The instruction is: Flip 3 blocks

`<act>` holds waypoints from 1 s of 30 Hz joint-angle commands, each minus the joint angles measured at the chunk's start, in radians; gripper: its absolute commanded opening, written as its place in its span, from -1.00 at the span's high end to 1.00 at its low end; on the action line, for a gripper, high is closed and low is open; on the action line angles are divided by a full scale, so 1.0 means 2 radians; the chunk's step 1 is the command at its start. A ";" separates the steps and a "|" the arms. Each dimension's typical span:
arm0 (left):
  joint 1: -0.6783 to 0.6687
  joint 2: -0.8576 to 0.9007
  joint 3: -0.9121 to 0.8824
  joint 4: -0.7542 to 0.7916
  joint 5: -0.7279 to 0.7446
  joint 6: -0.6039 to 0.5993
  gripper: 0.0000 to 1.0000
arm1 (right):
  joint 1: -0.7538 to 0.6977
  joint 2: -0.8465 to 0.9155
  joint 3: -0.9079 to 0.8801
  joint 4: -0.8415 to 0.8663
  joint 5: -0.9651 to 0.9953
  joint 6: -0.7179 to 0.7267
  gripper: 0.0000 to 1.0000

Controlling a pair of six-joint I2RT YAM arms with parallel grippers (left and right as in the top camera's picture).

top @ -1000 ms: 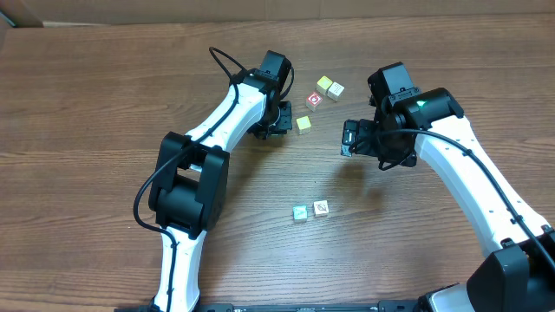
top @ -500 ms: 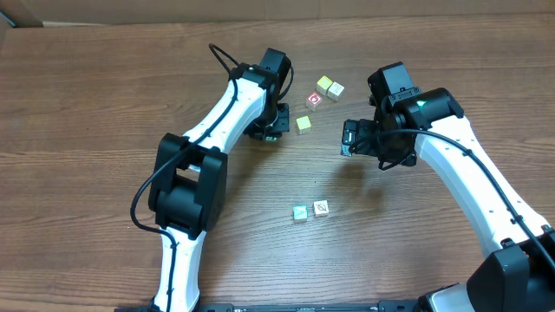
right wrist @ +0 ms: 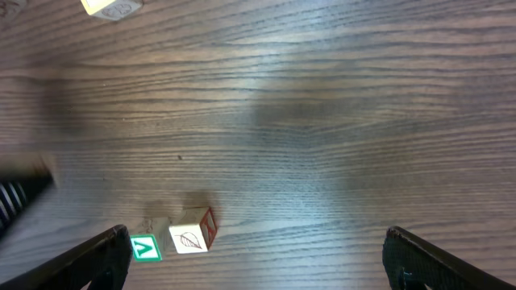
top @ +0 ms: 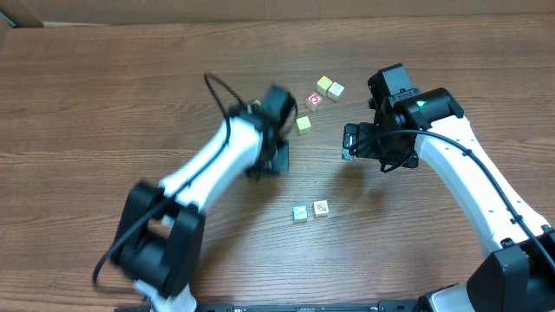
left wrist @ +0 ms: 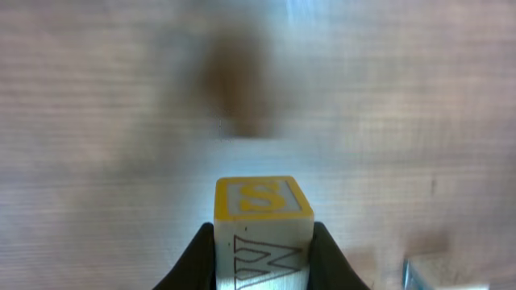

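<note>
A block (left wrist: 262, 211) with a yellow-framed S face and a brown W outline on its cream side sits between the black fingers (left wrist: 196, 259) of my left gripper (left wrist: 264, 246), which is shut on it. From overhead the left gripper (top: 270, 162) is motion-blurred and hides this block. Two more blocks lie together near the front: a teal V block (top: 300, 213) (right wrist: 143, 248) and a cream leaf block (top: 321, 208) (right wrist: 193, 231). My right gripper (top: 349, 139) (right wrist: 258, 262) hangs wide open above the table, holding nothing.
A yellow-green cube (top: 303, 124), a red-faced cube (top: 314, 100) and two yellow-topped cubes (top: 329, 87) lie at the back centre. A blurred cube edge (left wrist: 439, 274) shows at the left wrist view's lower right. The brown wooden table (top: 87, 130) fills the scene.
My left arm has swung toward the table's front with the S block gripped, and its jaws have closed slightly. The right arm and the loose blocks have not moved.
</note>
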 commanded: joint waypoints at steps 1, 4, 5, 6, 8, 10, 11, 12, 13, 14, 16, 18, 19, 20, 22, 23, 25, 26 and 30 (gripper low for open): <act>-0.026 -0.084 -0.090 0.025 -0.005 -0.058 0.91 | 0.001 -0.013 -0.002 0.001 -0.003 -0.007 -1.00; -0.055 -0.146 -0.166 0.052 -0.007 -0.097 0.91 | 0.001 -0.013 -0.002 0.000 -0.006 -0.007 -1.00; -0.061 -0.159 -0.181 0.060 -0.007 -0.105 0.91 | 0.001 -0.013 -0.002 0.000 -0.009 -0.007 -1.00; -0.070 -0.174 -0.201 0.069 -0.009 -0.120 0.91 | 0.001 -0.013 -0.002 -0.001 -0.013 -0.007 -1.00; -0.082 -0.196 -0.232 0.083 -0.005 -0.150 0.90 | 0.001 -0.013 -0.002 -0.002 -0.020 -0.007 -1.00; -0.092 -0.207 -0.254 0.097 -0.002 -0.174 0.89 | 0.001 -0.013 -0.002 -0.002 -0.022 -0.007 -1.00; -0.097 -0.208 -0.262 0.107 -0.001 -0.178 0.89 | 0.001 -0.013 -0.002 -0.003 -0.022 -0.007 -1.00; -0.101 -0.208 -0.265 0.112 -0.001 -0.186 0.90 | 0.001 -0.013 -0.002 -0.003 -0.022 -0.007 -1.00; -0.104 -0.205 -0.268 0.118 -0.002 -0.201 0.91 | 0.001 -0.013 -0.002 -0.003 -0.022 -0.007 -1.00; -0.104 -0.204 -0.268 0.123 -0.001 -0.214 0.91 | 0.001 -0.013 -0.002 -0.003 -0.023 -0.007 -1.00; -0.104 -0.199 -0.268 0.140 0.008 -0.230 0.91 | 0.001 -0.013 -0.002 -0.003 -0.028 -0.007 -1.00; -0.104 -0.190 -0.268 0.165 0.008 -0.229 0.92 | 0.001 -0.013 -0.002 -0.003 -0.031 -0.007 -1.00; -0.104 -0.185 -0.268 0.177 0.008 -0.229 0.92 | 0.001 -0.013 -0.002 -0.003 -0.031 -0.007 -1.00; -0.104 -0.179 -0.268 0.187 0.010 -0.230 0.91 | 0.001 -0.013 -0.002 -0.003 -0.031 -0.007 -1.00; -0.104 -0.168 -0.268 0.200 0.017 -0.230 0.92 | 0.001 -0.013 -0.002 -0.004 -0.031 -0.007 -1.00; -0.104 -0.162 -0.268 0.200 0.017 -0.233 0.92 | 0.001 -0.013 -0.002 -0.005 -0.031 -0.007 -1.00; -0.104 -0.149 -0.268 0.200 0.018 -0.236 0.92 | 0.001 -0.013 -0.002 -0.005 -0.031 -0.007 -1.00; -0.103 -0.142 -0.268 0.200 0.018 -0.238 0.91 | 0.001 -0.013 -0.002 -0.004 -0.031 -0.007 -1.00; -0.104 -0.128 -0.268 0.204 0.021 -0.239 0.92 | 0.001 -0.013 -0.002 -0.003 -0.031 -0.007 -1.00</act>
